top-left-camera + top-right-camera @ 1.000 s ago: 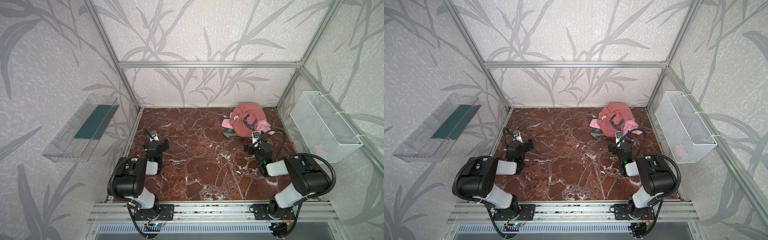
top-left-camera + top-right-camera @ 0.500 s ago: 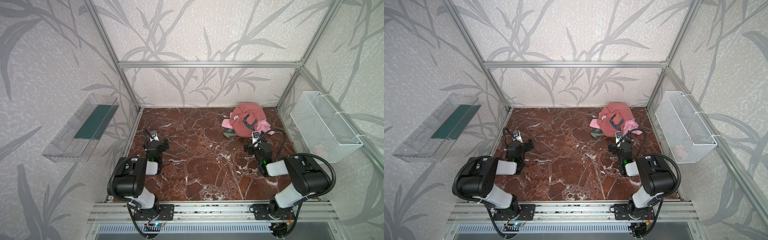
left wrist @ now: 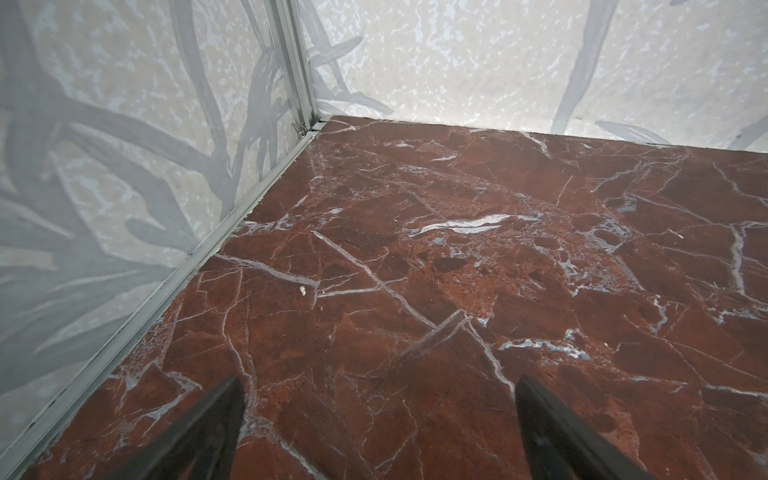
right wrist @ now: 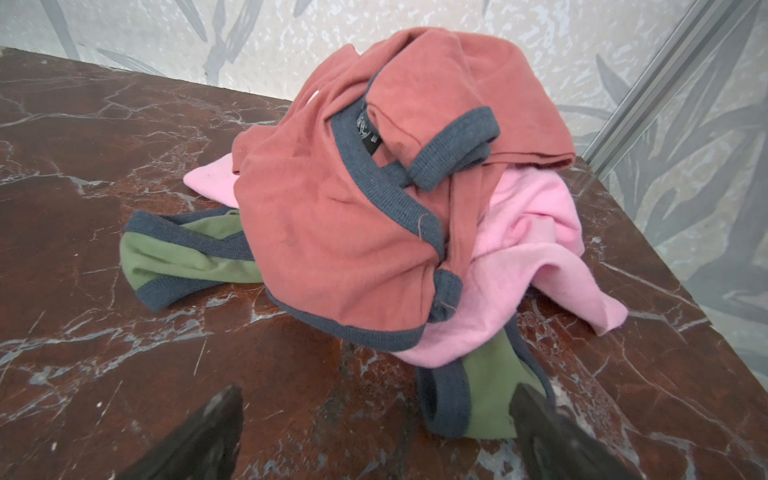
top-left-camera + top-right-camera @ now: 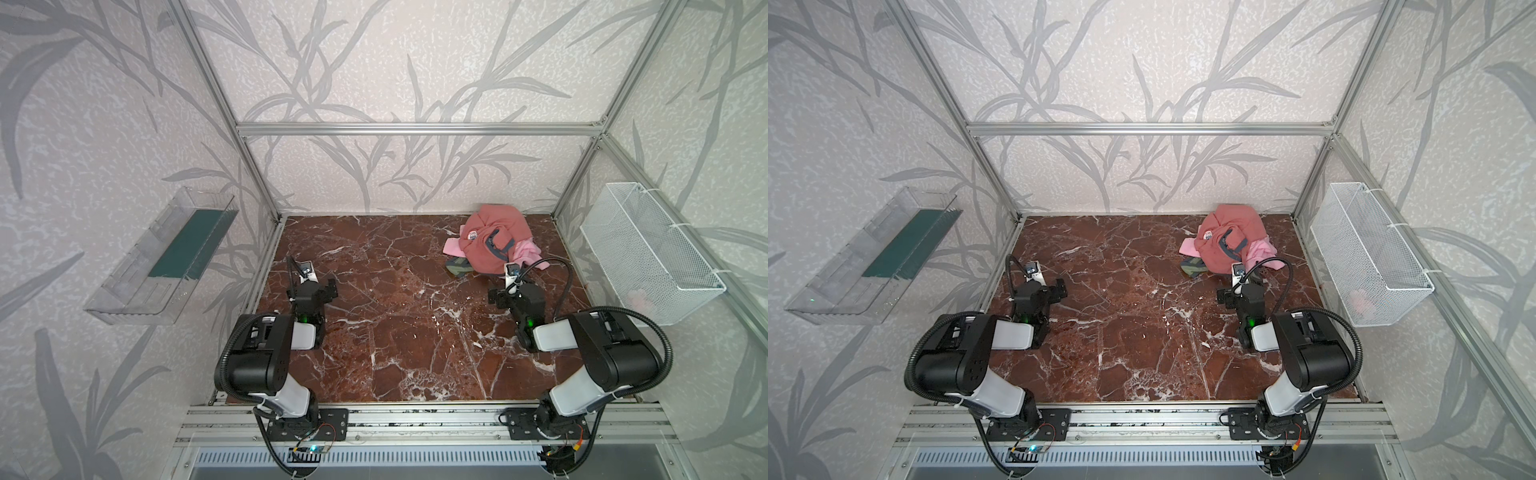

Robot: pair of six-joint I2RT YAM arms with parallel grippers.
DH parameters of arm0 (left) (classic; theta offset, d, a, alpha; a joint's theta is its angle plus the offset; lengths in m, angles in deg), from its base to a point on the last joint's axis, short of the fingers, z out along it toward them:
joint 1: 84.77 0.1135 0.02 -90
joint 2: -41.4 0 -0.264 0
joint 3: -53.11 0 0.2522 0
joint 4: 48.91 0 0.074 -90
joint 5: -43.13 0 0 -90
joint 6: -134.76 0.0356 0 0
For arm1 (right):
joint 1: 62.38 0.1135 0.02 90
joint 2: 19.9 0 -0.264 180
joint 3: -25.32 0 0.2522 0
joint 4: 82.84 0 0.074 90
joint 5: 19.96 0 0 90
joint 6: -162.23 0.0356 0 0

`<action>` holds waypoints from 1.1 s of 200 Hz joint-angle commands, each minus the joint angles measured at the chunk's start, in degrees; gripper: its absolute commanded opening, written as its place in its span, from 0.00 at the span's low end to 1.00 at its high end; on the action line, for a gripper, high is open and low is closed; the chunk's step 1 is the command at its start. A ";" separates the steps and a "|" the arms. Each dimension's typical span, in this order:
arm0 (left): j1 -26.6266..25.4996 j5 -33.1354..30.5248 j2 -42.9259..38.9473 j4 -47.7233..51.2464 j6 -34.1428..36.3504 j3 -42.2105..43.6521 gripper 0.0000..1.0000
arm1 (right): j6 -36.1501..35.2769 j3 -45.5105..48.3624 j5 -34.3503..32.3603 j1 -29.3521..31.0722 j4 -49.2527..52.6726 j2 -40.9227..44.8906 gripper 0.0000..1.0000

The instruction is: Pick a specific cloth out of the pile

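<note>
Only rt wrist shows olive shirt strap by claw.

Red marble tabletop, white wire basket, clear wall bin

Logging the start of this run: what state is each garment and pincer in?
Olive-green shirt: mostly buried under the others, two ends showing.
Salmon-red shirt: crumpled, on top.
Light pink cloth: crumpled, partly covered.
Left pincer: open, empty.
Right pincer: open, empty.
</note>
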 commanded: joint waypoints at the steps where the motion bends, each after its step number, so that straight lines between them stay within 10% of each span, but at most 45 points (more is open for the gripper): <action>1: -0.06 -0.31 -0.23 -1.04 0.82 -0.32 0.98 | 0.79 -1.26 1.78 -0.61 0.95 1.34 0.99; 32: -0.35 -2.23 -3.07 0.88 0.58 -0.28 0.66 | 1.47 -0.12 -3.45 0.15 2.64 6.32 0.99; 62: -1.27 -3.32 -11.74 20.69 1.53 -7.21 0.51 | 2.22 -6.92 -13.00 4.90 24.52 18.21 0.91; 124: -4.56 1.88 -15.78 38.02 -10.64 -18.36 0.50 | 8.56 -26.50 -9.86 18.18 57.51 15.79 0.78; 159: -5.89 8.30 -14.32 43.16 -14.56 -22.52 0.50 | 14.15 -34.52 -2.46 19.28 62.79 5.18 0.61; 220: -6.61 10.88 -12.09 43.40 -16.05 -24.38 0.50 | 17.15 -47.47 0.51 19.52 68.87 -11.22 0.61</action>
